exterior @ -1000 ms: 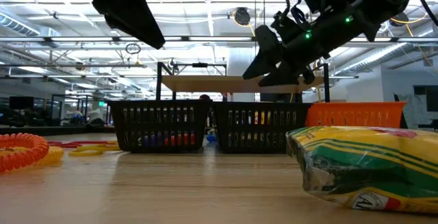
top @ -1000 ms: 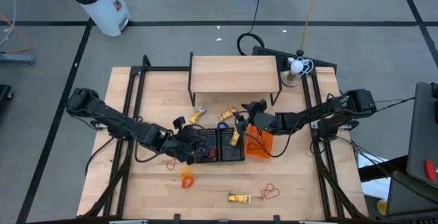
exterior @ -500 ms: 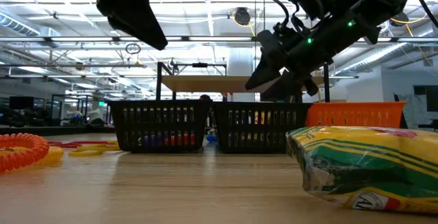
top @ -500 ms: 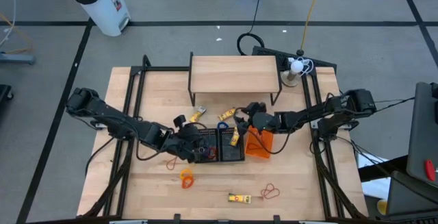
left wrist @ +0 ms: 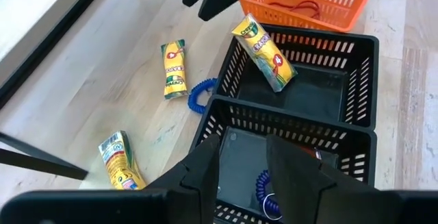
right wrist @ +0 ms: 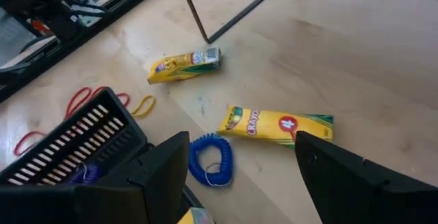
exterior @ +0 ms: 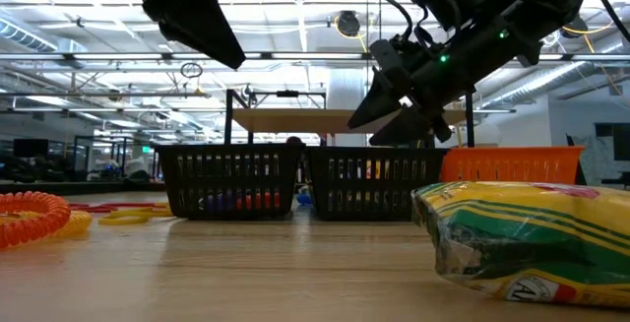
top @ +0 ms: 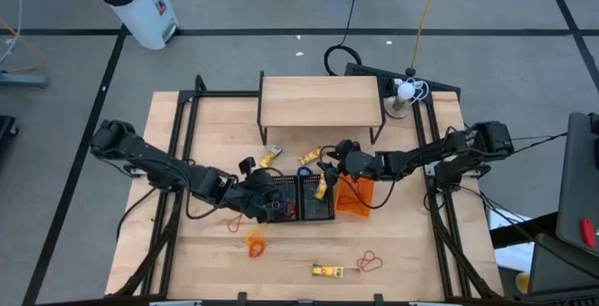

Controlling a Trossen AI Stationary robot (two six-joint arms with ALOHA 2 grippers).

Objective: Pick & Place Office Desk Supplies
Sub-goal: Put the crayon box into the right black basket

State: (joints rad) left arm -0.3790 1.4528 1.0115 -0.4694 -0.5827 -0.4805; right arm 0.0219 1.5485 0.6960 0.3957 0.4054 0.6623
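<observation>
The supplies are yellow crayon packs and coiled bands. Between the black baskets and the wooden shelf, a blue coil (right wrist: 212, 159) and two packs (right wrist: 277, 125) (right wrist: 185, 65) lie flat on the table. My right gripper (right wrist: 239, 148) (top: 326, 163) hovers open over the coil, touching nothing. Another pack (left wrist: 263, 53) leans against the rim of the far black basket (left wrist: 356, 46). My left gripper (left wrist: 243, 145) (top: 270, 196) hangs open above the near black basket (left wrist: 226, 111). That basket holds a blue coil (left wrist: 263, 183).
An orange basket (top: 354, 196) with red bands stands right of the black ones. An orange coil (top: 255, 243), a crayon pack (top: 328, 270) and red bands (top: 370, 264) lie near the front edge. Red and yellow bands (right wrist: 82, 101) lie left of the baskets. A wooden shelf (top: 320, 100) stands at the back.
My right gripper has rolled and tipped a little where it hangs above the blue coil, its fingers staying open.
</observation>
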